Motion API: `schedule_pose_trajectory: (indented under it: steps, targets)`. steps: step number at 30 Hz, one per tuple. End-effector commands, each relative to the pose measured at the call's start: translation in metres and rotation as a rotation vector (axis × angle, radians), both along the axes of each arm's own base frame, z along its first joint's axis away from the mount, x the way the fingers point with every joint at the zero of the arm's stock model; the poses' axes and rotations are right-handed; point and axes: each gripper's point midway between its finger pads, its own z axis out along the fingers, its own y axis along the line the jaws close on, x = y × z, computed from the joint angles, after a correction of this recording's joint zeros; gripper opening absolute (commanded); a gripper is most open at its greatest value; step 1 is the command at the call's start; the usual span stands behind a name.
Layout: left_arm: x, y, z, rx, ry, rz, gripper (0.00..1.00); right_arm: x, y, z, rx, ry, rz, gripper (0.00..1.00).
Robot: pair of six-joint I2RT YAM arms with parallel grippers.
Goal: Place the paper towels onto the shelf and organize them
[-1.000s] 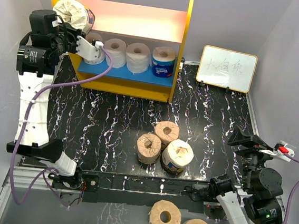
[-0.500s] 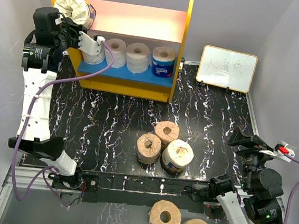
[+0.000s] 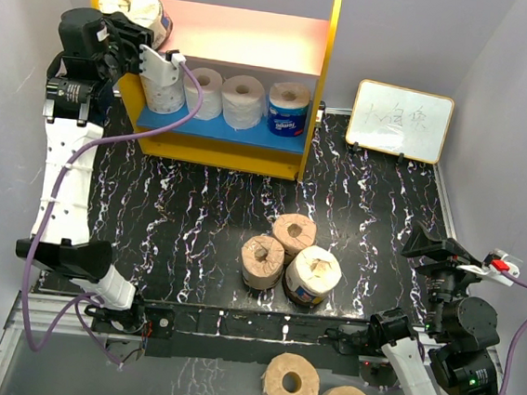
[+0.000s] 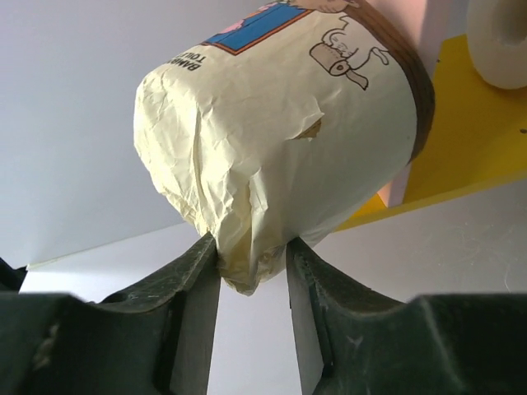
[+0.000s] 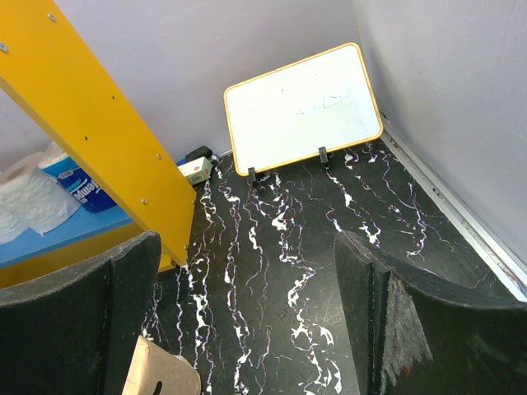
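My top cam looks down from behind over the whole worktop [image 3: 197,210]. L wrist cam sits v. close on a roll [image 4: 280,123]. R wrist cam looks low across toward the whiteboard [image 5: 303,111] and shelf [image 5: 99,140] side, both shared w/ top view.

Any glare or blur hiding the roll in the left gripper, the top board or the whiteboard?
Top external: sharp, though the pink upper board looks washed pale by light. Left wrist: the wrapped roll is crisp with a readable label, while the left gripper is in shadow. Right wrist: the whiteboard glares white and its writing is nearly lost.

roll [image 4: 280,123]: crinkled matt paper | table [image 3: 196,219]: smooth marbled black | shelf [image 3: 251,38]: painted wood
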Motion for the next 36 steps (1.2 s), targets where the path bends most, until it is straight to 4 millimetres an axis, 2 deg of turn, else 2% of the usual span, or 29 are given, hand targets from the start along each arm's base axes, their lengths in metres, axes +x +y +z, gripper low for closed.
schedule_pose_trajectory:
  steps: [1,4,5,6,7,13,14,17,19,21,22,23,24,27,28,29,30,33,34,36]
  targets:
    - [0.002,-0.007,0.023,-0.03,-0.1,-0.042,0.38,-0.003,-0.001,0.011,0.018,-0.05,0.003,0.85]
    - [0.008,-0.007,0.026,-0.034,-0.127,-0.042,0.44,-0.003,0.0,0.011,0.018,-0.051,0.004,0.85]
    - [0.011,-0.008,0.026,-0.034,-0.139,-0.044,0.51,-0.003,-0.001,0.011,0.018,-0.05,0.003,0.85]
    - [0.013,-0.008,0.027,-0.034,-0.147,-0.044,0.91,-0.003,0.0,0.011,0.018,-0.051,0.004,0.85]
    - [0.016,-0.008,0.025,-0.032,-0.152,-0.044,0.98,-0.003,0.0,0.011,0.019,-0.051,0.004,0.85]
    - [0.029,-0.008,0.039,-0.041,-0.266,-0.045,0.99,-0.003,-0.001,0.011,0.02,-0.051,0.003,0.85]
    - [0.03,-0.009,0.044,-0.05,-0.303,-0.045,0.99,-0.003,-0.001,0.011,0.02,-0.052,0.002,0.85]
    - [0.027,-0.005,0.077,-0.113,-0.496,-0.035,0.99,-0.003,-0.001,0.011,0.021,-0.052,0.0,0.85]
    - [0.012,-0.001,0.101,-0.179,-0.605,-0.025,0.99,-0.004,-0.001,0.011,0.02,-0.053,0.0,0.85]
    - [-0.015,-0.003,0.123,-0.35,-0.666,-0.076,0.99,-0.004,-0.002,0.011,0.022,-0.053,0.0,0.85]
    - [-0.031,-0.007,0.128,-0.44,-0.653,-0.11,0.99,-0.004,-0.002,0.011,0.023,-0.053,-0.002,0.85]
    - [-0.042,-0.015,0.124,-0.525,-0.591,-0.159,0.99,-0.005,-0.002,0.011,0.024,-0.054,-0.002,0.85]
    - [-0.057,-0.025,0.116,-0.578,-0.506,-0.202,0.99,-0.005,-0.002,0.011,0.024,-0.053,-0.002,0.85]
    - [-0.095,-0.057,0.052,-0.611,-0.17,-0.303,0.99,-0.004,-0.001,0.011,0.023,-0.052,0.001,0.85]
    - [-0.118,-0.067,0.036,-0.629,-0.097,-0.349,0.99,-0.004,-0.001,0.011,0.022,-0.053,0.003,0.85]
    - [-0.133,-0.078,0.012,-0.645,-0.008,-0.389,0.99,-0.004,-0.001,0.011,0.022,-0.053,0.004,0.85]
    - [-0.145,-0.087,-0.026,-0.645,0.105,-0.417,0.99,-0.003,0.0,0.011,0.021,-0.052,0.005,0.85]
    - [-0.191,-0.102,-0.124,-0.461,0.313,-0.518,0.99,-0.002,0.0,0.011,0.02,-0.049,0.005,0.85]
    - [-0.199,-0.102,-0.15,-0.437,0.333,-0.53,0.99,-0.002,0.0,0.011,0.02,-0.048,0.005,0.85]
    - [-0.21,-0.104,-0.186,-0.42,0.328,-0.55,0.99,-0.001,0.0,0.01,0.019,-0.044,0.004,0.85]
